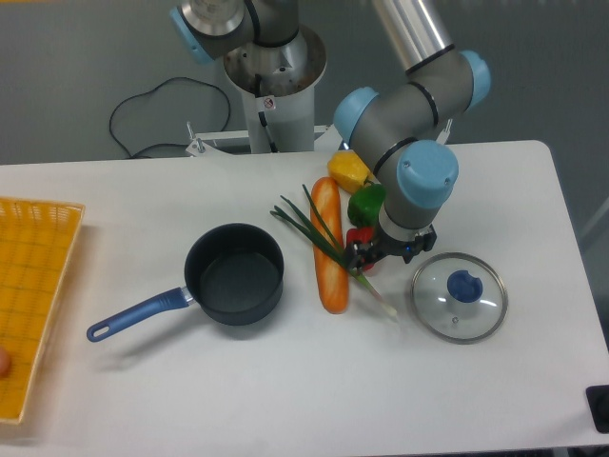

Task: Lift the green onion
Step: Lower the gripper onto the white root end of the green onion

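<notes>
The green onion [328, 246] lies slantwise across an orange baguette-like loaf [328, 246], dark leaves splayed toward the upper left, pale tip [385, 308] at the lower right. My gripper [381, 254] hangs over the red pepper [360, 238], just right of the onion's stalk. Its fingers point down and stand apart with nothing held between them. The arm's wrist hides most of the red pepper and part of the green bell pepper [364, 202].
A yellow pepper [349, 170] sits behind the green one. A glass lid with a blue knob [459, 296] lies right of the gripper. A dark pot with a blue handle [233, 274] stands left of the loaf. A yellow basket [29, 295] lies at the left edge.
</notes>
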Motion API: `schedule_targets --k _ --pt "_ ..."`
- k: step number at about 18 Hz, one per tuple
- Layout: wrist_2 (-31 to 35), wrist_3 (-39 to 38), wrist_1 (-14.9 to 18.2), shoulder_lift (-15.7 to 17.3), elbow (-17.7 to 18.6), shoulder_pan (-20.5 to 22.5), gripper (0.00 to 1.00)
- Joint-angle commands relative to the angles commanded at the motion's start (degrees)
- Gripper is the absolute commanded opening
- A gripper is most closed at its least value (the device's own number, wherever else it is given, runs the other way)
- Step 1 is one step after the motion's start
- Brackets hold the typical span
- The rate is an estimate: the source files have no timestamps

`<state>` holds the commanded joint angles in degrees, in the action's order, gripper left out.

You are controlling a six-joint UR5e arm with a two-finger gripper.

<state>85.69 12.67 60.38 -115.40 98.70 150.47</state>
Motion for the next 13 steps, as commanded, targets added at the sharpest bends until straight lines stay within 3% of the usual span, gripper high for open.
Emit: schedule_targets --k 13 --pt "0.18 -3.61 -0.79 -2.03 -1.05 -0.62 0.9"
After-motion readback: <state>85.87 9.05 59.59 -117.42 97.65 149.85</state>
